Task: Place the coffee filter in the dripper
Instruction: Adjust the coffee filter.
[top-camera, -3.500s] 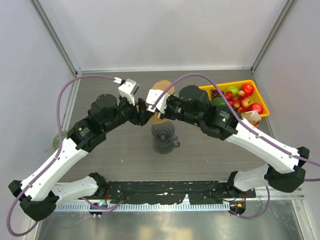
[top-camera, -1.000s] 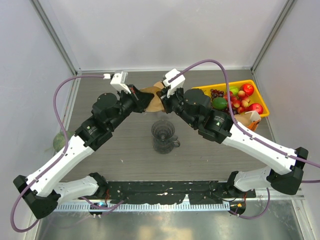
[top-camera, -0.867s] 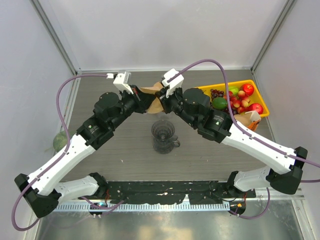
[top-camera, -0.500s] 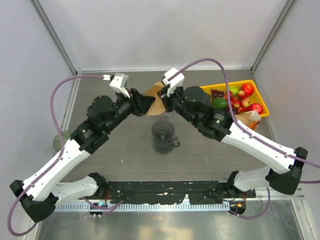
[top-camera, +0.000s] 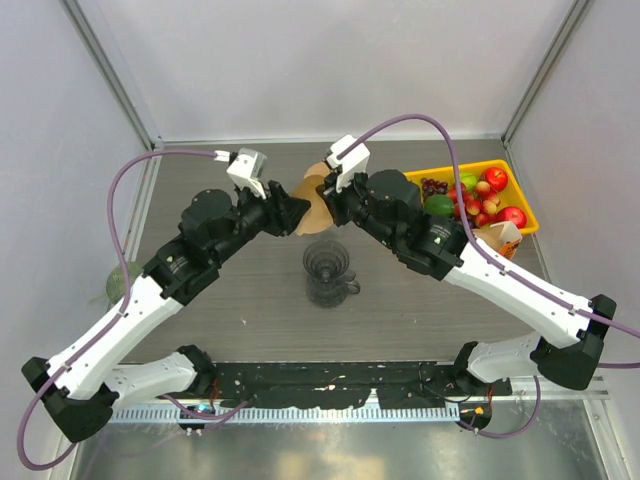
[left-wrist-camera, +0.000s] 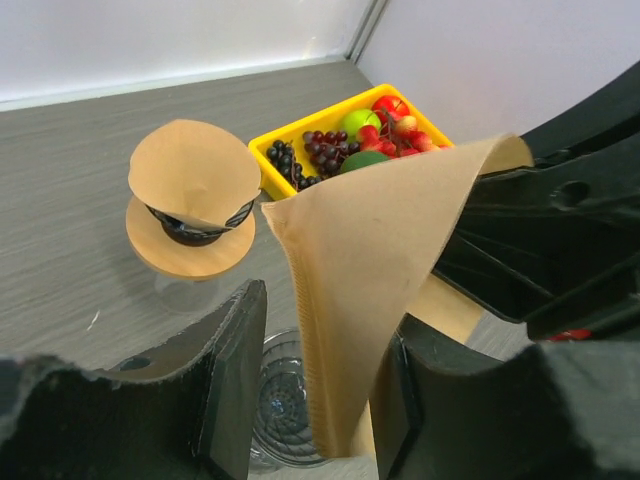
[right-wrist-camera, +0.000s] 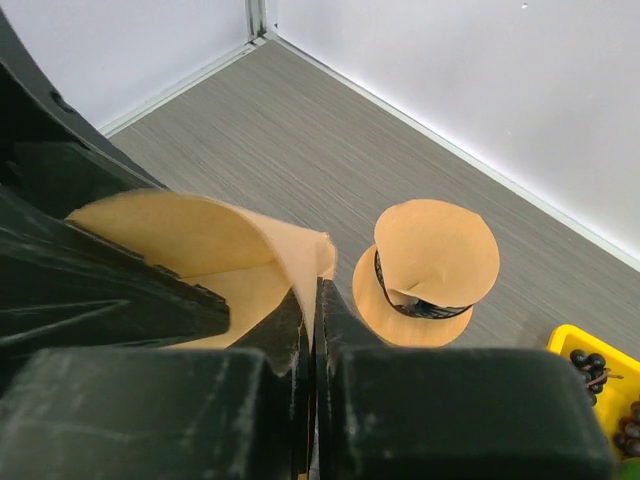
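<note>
A brown paper coffee filter (top-camera: 315, 207) hangs in the air above and just behind the clear glass dripper (top-camera: 328, 272). My right gripper (top-camera: 331, 203) is shut on the filter's upper edge (right-wrist-camera: 300, 250). My left gripper (top-camera: 291, 212) is open. In the left wrist view the filter (left-wrist-camera: 370, 270) hangs between its jaws, and its right finger (left-wrist-camera: 440, 400) seems to sit between the filter's two layers. The dripper (left-wrist-camera: 277, 405) shows below. In the right wrist view the filter is spread into a partly open cone.
A round wooden stand with a stack of filters (left-wrist-camera: 190, 195) sits behind the grippers and also shows in the right wrist view (right-wrist-camera: 430, 265). A yellow tray of fruit (top-camera: 455, 170) is at the back right. A green round object (top-camera: 115, 283) lies at the left wall.
Both grippers have shifted slightly away from the dripper with the filter between them. The left gripper has closed in on the filter, which now looks more spread open.
</note>
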